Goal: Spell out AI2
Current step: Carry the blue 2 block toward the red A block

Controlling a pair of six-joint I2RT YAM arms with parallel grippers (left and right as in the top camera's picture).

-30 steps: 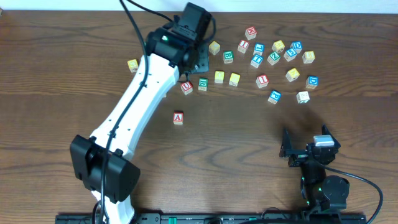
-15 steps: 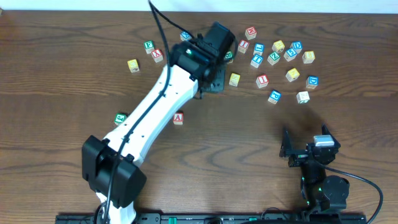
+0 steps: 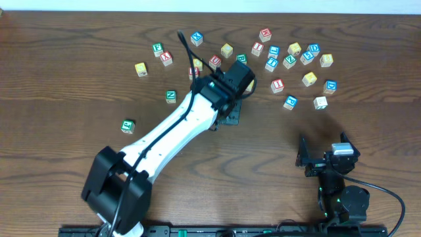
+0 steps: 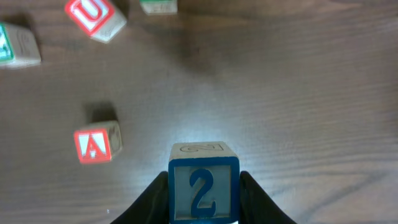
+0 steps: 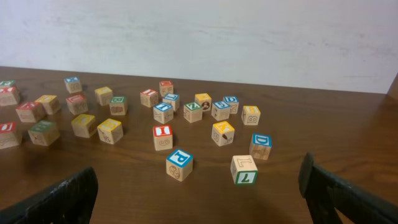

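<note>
The left pincer (image 4: 203,200), closed on the 2 cube (image 4: 203,186), holds it right of the A cube (image 4: 96,144), gap between.

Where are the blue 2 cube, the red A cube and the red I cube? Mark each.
blue 2 cube (image 4: 203,190), left wrist view, on the printed 2 face.
red A cube (image 4: 93,145), left wrist view, on the printed A face.
red I cube (image 3: 277,84), overhead view, on its top face.
</note>
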